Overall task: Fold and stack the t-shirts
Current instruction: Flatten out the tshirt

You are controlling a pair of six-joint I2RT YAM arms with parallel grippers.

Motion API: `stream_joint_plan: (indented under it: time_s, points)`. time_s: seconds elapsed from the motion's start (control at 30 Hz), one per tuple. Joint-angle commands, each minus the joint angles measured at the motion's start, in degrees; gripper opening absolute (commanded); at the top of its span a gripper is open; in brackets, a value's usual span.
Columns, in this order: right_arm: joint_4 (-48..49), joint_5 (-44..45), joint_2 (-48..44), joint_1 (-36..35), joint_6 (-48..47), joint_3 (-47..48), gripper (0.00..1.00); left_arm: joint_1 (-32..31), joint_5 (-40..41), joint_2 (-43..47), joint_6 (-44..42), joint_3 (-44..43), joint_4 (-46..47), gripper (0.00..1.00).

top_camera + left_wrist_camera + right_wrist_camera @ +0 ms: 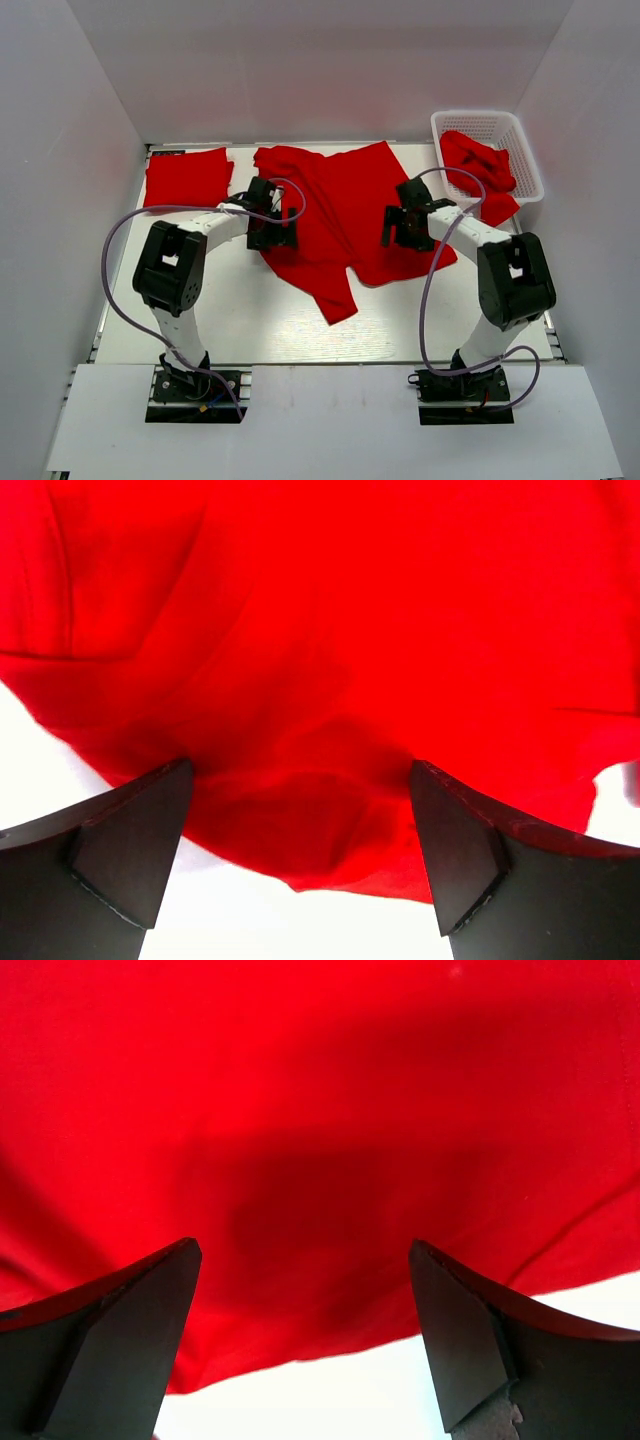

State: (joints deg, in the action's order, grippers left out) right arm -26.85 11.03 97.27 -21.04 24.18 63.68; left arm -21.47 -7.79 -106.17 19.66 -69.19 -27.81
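The coming move turns on how the spread t-shirt (345, 205) lies between the 2 tools. It sprawls across the middle of the surface (250, 320), wider across than deep, with 1 loose tongue of cloth trailing toward the near edge. I cannot tell which end is the collar.

The left tool (272, 232) stands at the shirt's left border. The right tool (403, 228) is over its right half, somewhat inboard of that border — so each arm has its own side and neither needs to cross over. In both wrist views the cloth lies ahead of and below the tool. Its near edge runs across the gap between the tips, with bare white surface on the nearer side.

Both tools are spread wide and pinch nothing; whether the tips touch the cloth I cannot tell. My judgement is that the shirt is not yet flat, and that the next move is a grasp on that near edge, 1 tool per side.

The white lattice basket (478, 120) at the far right corner holds crumpled t-shirts (475, 160) — how many I cannot tell. Some of that red cloth hangs over its near rim toward the surface. At the far left corner 1 folded t-shirt (187, 177) lies flat, well apart from the basket and near the spread one's left border. It reads as the start of the stack.
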Motion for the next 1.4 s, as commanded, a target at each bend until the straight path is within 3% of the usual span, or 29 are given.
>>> stream_joint_plan:
  time_s: [0.0, 0.07, 0.4, 0.6, 0.73, 0.87, 1.03, 1.13, 1.37]
  points:
    - [1.8, -1.8, 1.1, 2.0, -0.5, 0.8, 0.90, 1.3, -0.8, -1.6, 1.3, -0.1, 3.3, 1.00]
    - [2.4, -2.7, 1.0, 3.0, -0.4, -1.2, 0.90, 1.8, -0.6, -3.0, 1.9, -0.1, 2.3, 1.00]
    - [6.5, -8.3, -0.2, 5.7, -1.0, -9.2, 0.90, 6.0, 22.7, -5.0, 6.2, -0.2, -11.5, 1.00]
    - [6.2, -6.9, -0.2, 7.1, 0.2, -10.9, 0.90, 9.8, 27.0, -2.6, 7.1, -0.2, -14.9, 1.00]
    - [5.7, -5.7, 0.2, 8.2, 0.5, -10.9, 0.90, 11.6, 28.1, -3.3, 0.5, -3.7, -13.2, 1.00]
    - [5.7, -6.4, 0.3, 8.6, -1.3, -9.3, 0.90, 12.2, 26.1, -4.4, -6.8, -6.1, -9.2, 1.00]
    - [4.9, -7.9, -1.8, 8.6, -2.2, -8.1, 0.90, 12.8, 21.8, -1.9, -7.6, -9.8, -11.1, 1.00]
    - [5.3, -10.4, -3.2, 8.3, -2.4, -7.9, 0.90, 11.1, 15.0, 3.9, -6.7, -8.2, -10.0, 1.00]
    - [5.8, -8.7, -5.3, 8.6, -2.5, -9.7, 0.90, 7.8, -9.9, 13.4, -0.2, 2.5, -3.8, 1.00]
